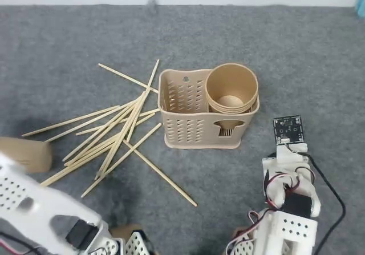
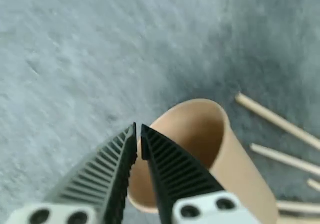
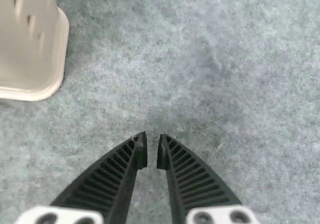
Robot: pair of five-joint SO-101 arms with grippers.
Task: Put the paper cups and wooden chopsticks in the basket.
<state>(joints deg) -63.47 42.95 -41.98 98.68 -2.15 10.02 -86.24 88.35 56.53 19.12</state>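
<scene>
left jaws look shut and empty, just short of the paper cup (image 2: pixel 235 154) lying sideways; it's light and crushes easy, so pinch the wall gently; right jaws narrow, empty, basket (image 3: pixel 30 48) just beyond them

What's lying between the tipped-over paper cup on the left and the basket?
In the high view, the scattered wooden chopsticks lie on the grey carpet between the tipped paper cup and the basket.
</scene>
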